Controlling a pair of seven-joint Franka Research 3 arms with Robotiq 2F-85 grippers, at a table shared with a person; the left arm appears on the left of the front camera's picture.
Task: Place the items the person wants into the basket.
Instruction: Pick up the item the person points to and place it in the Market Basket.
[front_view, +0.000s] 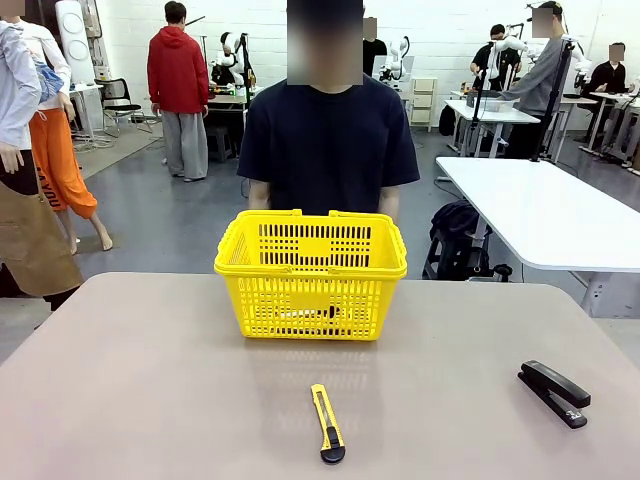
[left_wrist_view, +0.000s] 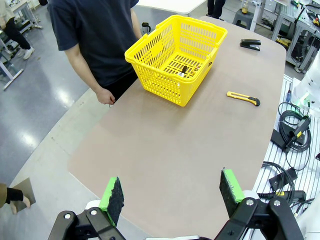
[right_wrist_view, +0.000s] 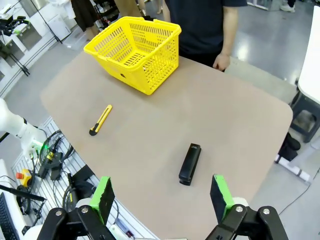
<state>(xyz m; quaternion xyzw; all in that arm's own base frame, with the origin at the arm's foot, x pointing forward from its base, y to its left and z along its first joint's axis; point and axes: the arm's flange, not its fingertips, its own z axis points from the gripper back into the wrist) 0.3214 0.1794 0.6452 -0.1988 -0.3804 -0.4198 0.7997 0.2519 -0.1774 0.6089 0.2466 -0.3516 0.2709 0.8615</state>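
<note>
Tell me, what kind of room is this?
Probably a robotics lab or workshop: white robot arms stand at tables behind the person, cables hang beside this table, and the floor is bare and grey.

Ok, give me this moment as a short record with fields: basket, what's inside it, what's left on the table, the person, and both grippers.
basket: bright yellow plastic shopping basket with grid sides, upright on the far middle of the table, in front of the person
basket contents: a few small items on its floor, too small to name
left on table: long yellow utility knife near the middle; black stapler to the right
person: dark navy T-shirt, standing behind the basket, arms down
left gripper: open, empty, above the table
right gripper: open, empty, above the table
</note>
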